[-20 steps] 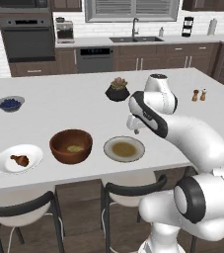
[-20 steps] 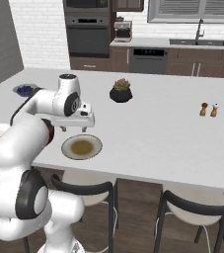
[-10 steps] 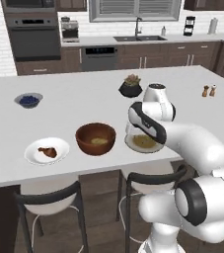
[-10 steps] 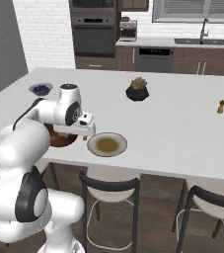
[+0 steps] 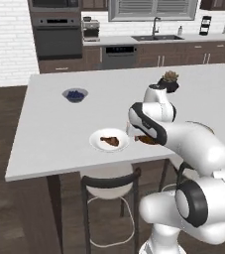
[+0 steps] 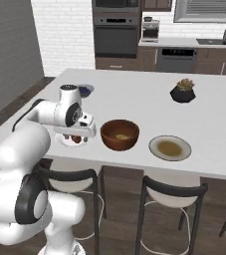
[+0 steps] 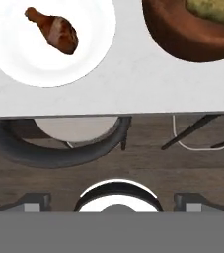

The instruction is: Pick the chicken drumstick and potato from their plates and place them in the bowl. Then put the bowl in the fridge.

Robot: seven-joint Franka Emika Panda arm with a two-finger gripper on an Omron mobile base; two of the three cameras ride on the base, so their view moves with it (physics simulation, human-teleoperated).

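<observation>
potato: in bowl | chicken drumstick: left on white plate | gripper: jaws wide, empty | fridge step: pending

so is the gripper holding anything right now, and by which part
Nothing is held. The gripper is open; the drumstick lies untouched on its white plate, and the potato sits in the bowl.

The big white counter holds a white plate, a brown bowl, a grey-rimmed plate, a small blueberry bowl and a black plant pot
</observation>
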